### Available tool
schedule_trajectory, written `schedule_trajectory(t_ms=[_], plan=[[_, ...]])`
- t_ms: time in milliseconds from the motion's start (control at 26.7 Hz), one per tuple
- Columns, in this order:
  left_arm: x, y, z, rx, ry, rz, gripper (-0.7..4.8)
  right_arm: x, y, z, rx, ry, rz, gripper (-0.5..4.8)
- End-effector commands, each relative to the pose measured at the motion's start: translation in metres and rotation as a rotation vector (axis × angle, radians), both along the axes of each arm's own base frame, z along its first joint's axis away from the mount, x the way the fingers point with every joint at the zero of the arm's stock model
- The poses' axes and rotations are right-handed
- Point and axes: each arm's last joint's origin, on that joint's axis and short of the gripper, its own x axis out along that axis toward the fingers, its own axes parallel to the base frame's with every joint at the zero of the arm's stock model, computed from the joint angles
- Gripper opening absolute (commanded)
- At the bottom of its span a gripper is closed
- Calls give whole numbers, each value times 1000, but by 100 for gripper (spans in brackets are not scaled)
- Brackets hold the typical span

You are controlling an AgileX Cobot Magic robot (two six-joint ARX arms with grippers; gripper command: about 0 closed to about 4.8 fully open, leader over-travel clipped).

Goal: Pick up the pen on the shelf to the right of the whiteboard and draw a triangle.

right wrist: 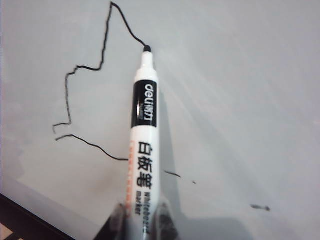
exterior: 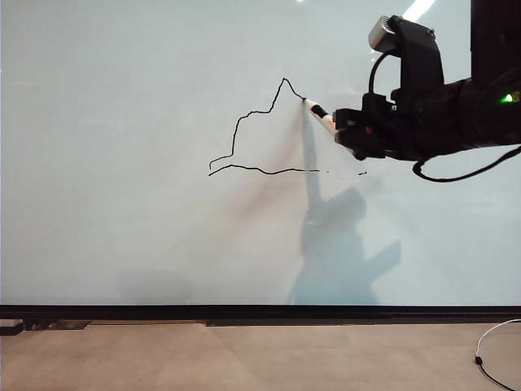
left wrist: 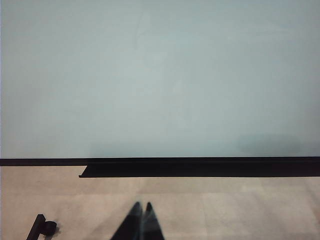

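Right wrist view gives you the closest look: the pen [right wrist: 144, 145], a smooth white plastic barrel with a black label band and black and red lettering, runs straight out from between the right end effector's [right wrist: 141, 220] dark fingers [right wrist: 165, 225], which are clamped on its rear end. Its small black tip touches the whiteboard [right wrist: 240, 100], a glossy, pale grey sheet, right at the end of the triangle's [right wrist: 102, 50] downward stroke just past the peak. That outline is thin, black and wobbly: a stepped left side, a sharp top, and a base that breaks into short dashes.

From the exterior view you see the right end effector [exterior: 346, 130] high on the right, pen [exterior: 320, 114] angled up-left to the line [exterior: 244, 118].

Your left end effector [left wrist: 141, 220] sits low over the tan bench [left wrist: 240, 210], fingers together, well short of the board's black lower edge [left wrist: 200, 167].
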Motion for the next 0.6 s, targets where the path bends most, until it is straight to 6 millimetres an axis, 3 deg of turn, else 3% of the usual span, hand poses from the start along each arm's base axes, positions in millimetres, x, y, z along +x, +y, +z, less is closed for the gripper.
schedule_trajectory(t_ms=[37,599], plan=[[0,0,2,0,-10,-5,-5,-1,-4,-2,5,10,-56,-4],[0,0,2,0,-10,-5,-5,-11,-20,-20,-2,80,-113,-4]])
